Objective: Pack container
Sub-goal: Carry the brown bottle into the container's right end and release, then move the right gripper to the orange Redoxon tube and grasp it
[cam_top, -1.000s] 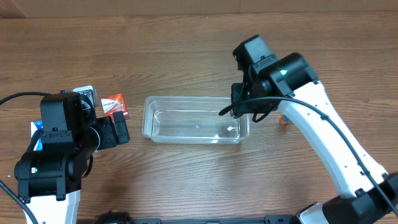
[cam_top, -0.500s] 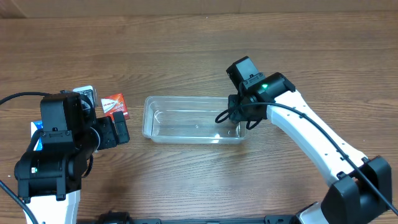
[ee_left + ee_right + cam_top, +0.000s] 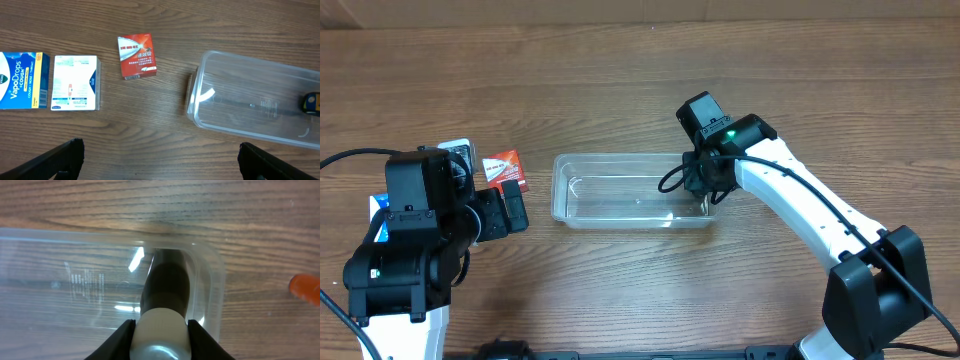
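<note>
Clear plastic: found the container (image 3: pixel 610 196) mid-frame on the table (image 3: pixel 620 90). Found the right claw (image 3: pixel 161 332) releasing a dark bottle (image 3: pixel 165 282) inside its right end. Found the left claw (image 3: pixel 515 212) spread, at left.

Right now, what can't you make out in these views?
- Bottle label: the right wrist view sees it cap-end on between the jaws. Overhead, the right arm covers it. The left wrist view shows only a sliver at the frame edge.
- Orange object: cut off by the right edge of the right wrist view, identity unclear.
- VapoDrops box: cropped by the left edge of the left wrist view. Overhead, the left arm hides most of it.
- White box print: too small to read.
</note>
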`<control>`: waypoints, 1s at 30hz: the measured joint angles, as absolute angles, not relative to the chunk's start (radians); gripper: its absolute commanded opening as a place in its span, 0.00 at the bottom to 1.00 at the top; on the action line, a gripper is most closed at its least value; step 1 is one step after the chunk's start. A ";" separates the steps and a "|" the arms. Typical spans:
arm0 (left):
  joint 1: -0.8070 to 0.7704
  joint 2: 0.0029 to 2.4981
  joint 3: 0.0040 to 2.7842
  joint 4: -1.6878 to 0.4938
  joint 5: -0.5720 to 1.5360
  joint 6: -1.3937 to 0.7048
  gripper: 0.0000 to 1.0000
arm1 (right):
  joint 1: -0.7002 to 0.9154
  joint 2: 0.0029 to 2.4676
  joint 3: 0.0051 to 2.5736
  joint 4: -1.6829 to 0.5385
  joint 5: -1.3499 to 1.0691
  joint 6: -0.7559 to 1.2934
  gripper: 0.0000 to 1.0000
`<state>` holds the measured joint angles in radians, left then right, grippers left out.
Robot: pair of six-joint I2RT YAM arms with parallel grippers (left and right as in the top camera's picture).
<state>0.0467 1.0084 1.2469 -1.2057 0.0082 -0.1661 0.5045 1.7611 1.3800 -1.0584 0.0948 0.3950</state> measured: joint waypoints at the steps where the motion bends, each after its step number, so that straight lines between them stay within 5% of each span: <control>1: 0.047 1.008 1.247 -1.206 0.008 -0.166 1.00 | 0.505 1.761 1.380 -1.057 0.093 0.393 0.63; 13: 0.047 1.008 1.247 -1.206 0.008 -0.166 1.00 | 0.505 1.761 1.414 -1.103 0.106 0.367 0.74; 21: 0.047 1.008 1.248 -1.208 0.008 -0.166 1.00 | 0.488 1.695 1.779 -1.328 0.172 0.339 0.88; 30: 0.047 1.008 1.248 -1.208 0.008 -0.166 1.00 | 0.165 1.618 1.873 -1.493 0.167 0.341 0.96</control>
